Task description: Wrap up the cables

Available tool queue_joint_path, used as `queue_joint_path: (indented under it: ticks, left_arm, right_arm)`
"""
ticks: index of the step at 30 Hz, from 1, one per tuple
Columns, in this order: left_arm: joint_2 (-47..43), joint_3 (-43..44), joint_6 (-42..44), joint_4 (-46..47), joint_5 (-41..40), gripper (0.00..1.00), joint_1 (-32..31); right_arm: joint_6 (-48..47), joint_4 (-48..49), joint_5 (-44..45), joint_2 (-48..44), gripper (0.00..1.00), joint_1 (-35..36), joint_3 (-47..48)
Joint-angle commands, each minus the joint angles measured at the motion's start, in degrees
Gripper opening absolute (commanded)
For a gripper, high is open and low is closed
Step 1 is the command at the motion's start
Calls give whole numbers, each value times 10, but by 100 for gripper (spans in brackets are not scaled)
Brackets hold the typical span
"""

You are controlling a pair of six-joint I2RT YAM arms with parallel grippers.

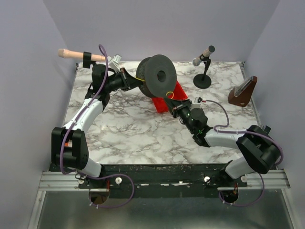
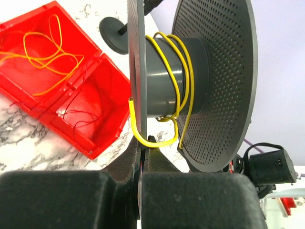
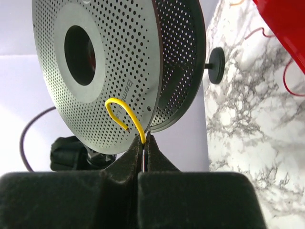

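My left gripper [image 1: 131, 78] [image 2: 143, 143] is shut on the thin flange of a dark grey perforated spool [image 1: 157, 76] [image 2: 214, 71] and holds it up above the table. A yellow cable [image 2: 178, 71] runs in several loose turns round the spool's hub. My right gripper [image 1: 172, 99] [image 3: 144, 138] is shut on that yellow cable [image 3: 121, 107] near its free end, which curls up in front of the spool [image 3: 95, 71]. More loose yellow cable [image 2: 47, 52] and thin red wires lie in the red bin [image 2: 114, 95] under the spool.
The red bin [image 1: 162, 102] stands at mid-table. A microphone on a round-based stand [image 1: 204, 67] is at the back right, a brown wedge-shaped block [image 1: 244, 91] at the far right, and a wooden-handled rod [image 1: 76, 55] at the back left.
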Motion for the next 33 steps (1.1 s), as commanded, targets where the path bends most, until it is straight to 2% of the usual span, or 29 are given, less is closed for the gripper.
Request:
queue_joint_path:
  ticks: [1, 5, 11, 14, 17, 20, 22, 24, 26, 30, 31, 33]
  left_arm:
    - [-19, 6, -49, 99, 19, 0, 7]
    - [-25, 3, -55, 110, 16, 0, 4]
    - [-29, -12, -42, 109, 9, 0, -10]
    - [-31, -24, -18, 92, 3, 0, -14]
    - [-32, -34, 3, 72, 2, 0, -12]
    - [-39, -41, 2, 80, 39, 0, -12]
    - [-44, -45, -4, 87, 62, 0, -10]
    - [-56, -58, -19, 111, 83, 0, -1]
    - [-68, -77, -39, 145, 96, 0, 8]
    - [-76, -92, -40, 163, 104, 0, 6]
    - [-77, -99, -39, 166, 107, 0, 2]
    - [-77, -107, -14, 154, 113, 0, -12]
  right_arm:
    - [133, -80, 49, 26, 1, -12, -41]
    - [226, -71, 51, 35, 1, -15, -68]
    - [260, -31, 12, 37, 1, -16, -90]
    - [280, -52, -11, 31, 1, -15, -87]
    - [294, -100, 8, 18, 1, -22, -99]
    - [177, -87, 1, 10, 1, -61, -103]
    - [44, -67, -69, 21, 1, -93, -80]
    - [-69, -31, -159, 32, 1, -121, -61]
    - [-99, 37, -212, 52, 1, -138, -76]
    - [50, 358, -265, 207, 1, -172, -130]
    - [122, 403, -265, 246, 1, -173, -121]
    - [146, 405, -283, 283, 1, -174, -89]
